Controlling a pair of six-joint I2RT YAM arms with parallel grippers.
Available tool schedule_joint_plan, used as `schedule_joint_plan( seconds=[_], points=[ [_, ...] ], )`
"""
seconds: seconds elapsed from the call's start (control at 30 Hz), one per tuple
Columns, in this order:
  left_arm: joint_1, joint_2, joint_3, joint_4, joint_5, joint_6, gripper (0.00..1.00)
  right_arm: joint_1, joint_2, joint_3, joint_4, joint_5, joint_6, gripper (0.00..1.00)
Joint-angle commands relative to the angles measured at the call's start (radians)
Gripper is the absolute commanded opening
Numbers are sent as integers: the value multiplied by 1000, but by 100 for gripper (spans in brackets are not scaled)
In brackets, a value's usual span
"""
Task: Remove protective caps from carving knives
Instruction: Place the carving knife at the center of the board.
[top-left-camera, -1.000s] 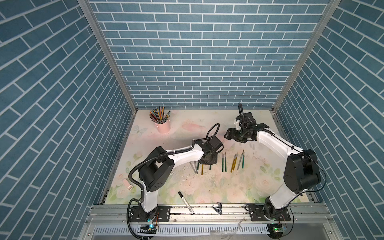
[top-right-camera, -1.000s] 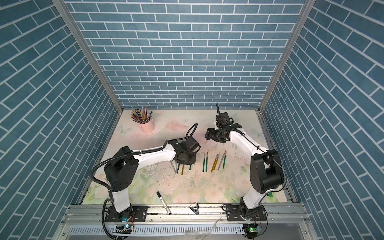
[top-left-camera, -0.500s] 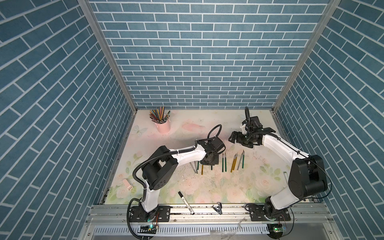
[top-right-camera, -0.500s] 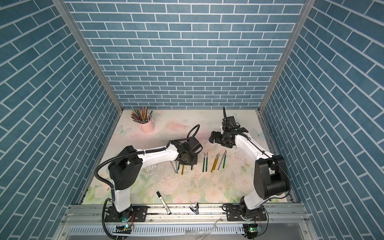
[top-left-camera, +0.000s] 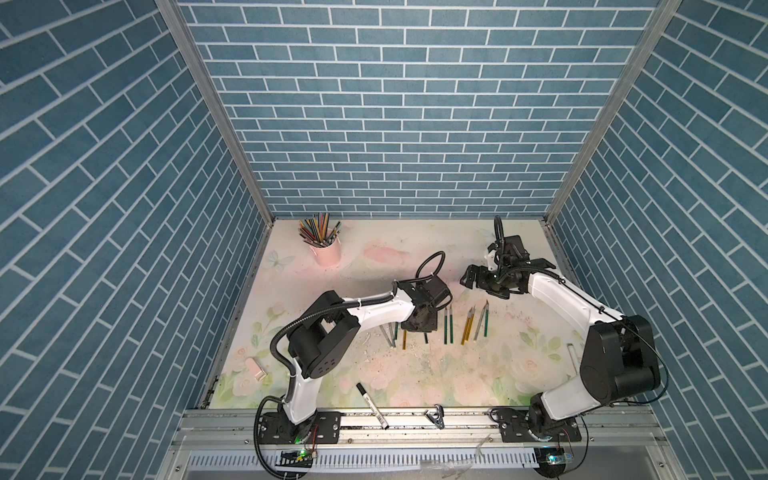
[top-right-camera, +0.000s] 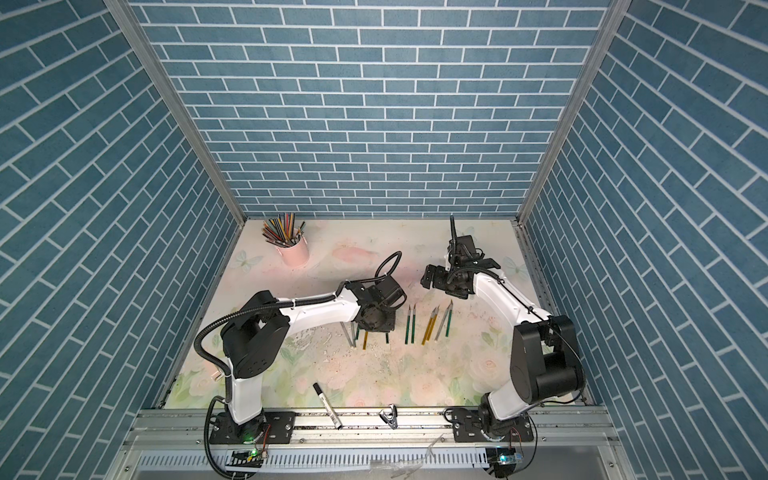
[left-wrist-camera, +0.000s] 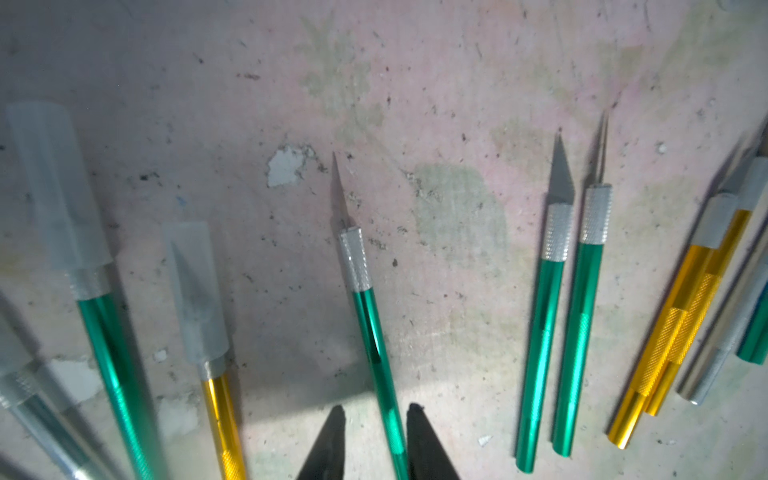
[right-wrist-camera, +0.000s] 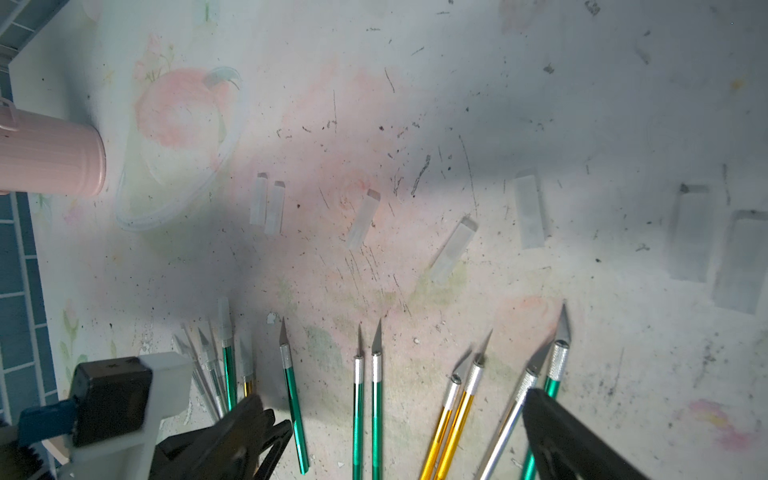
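Note:
Carving knives lie in a row on the flowered mat (top-left-camera: 498, 374). My left gripper (left-wrist-camera: 377, 413) stands slightly open around the handle of a bare-bladed green knife (left-wrist-camera: 365, 316) that rests on the mat. A gap shows on one side of the handle. Beside it lie a green knife under a protective cap (left-wrist-camera: 54, 187) and a gold knife under a cap (left-wrist-camera: 193, 286). Two more bare green knives (left-wrist-camera: 548, 332) lie on its other side. My right gripper (right-wrist-camera: 395, 419) hangs wide open and empty over the bare knives. Several loose caps (right-wrist-camera: 363, 220) lie beyond the blade tips. In a top view the left gripper (top-left-camera: 419, 322) covers the capped knives.
A pink cup of coloured pencils (top-left-camera: 326, 251) stands at the back left. Near the front rail lie a black-capped marker pen (top-left-camera: 372, 405) and a black clip (top-left-camera: 434, 417). A small pink block (top-left-camera: 254, 369) lies near the left edge of the mat.
My left gripper's jaws have parted and let go of the green knife, which now lies on the mat. The right gripper has opened wider, and its arm has drifted slightly to the right.

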Motion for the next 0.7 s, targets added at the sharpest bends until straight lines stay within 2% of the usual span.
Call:
schedule_joint_plan(
  seconds=[0.0,0.07,0.17,0.23,0.3,0.43,0.67],
  points=[
    [-3,-36,37,-66,-68,15,46,-8,-32,-8,-6,-3,-8,98],
    [-1,-61,44,-98,-100,29,64,-8,-37,-6,-6,-5,-9,98],
    [9,-99,42,-138,-133,46,84,-8,-29,7,-18,-14,-11,98],
    [14,-119,32,-162,-156,49,91,-7,-20,13,-20,-20,-7,98],
    [20,-133,16,-179,-171,47,95,-8,-12,15,-15,-27,-6,98],
    [21,-144,-16,-197,-170,40,93,-6,-7,13,9,-42,0,98],
    [18,-74,-27,-204,-121,18,66,-11,15,17,26,-77,0,98]
  ],
)
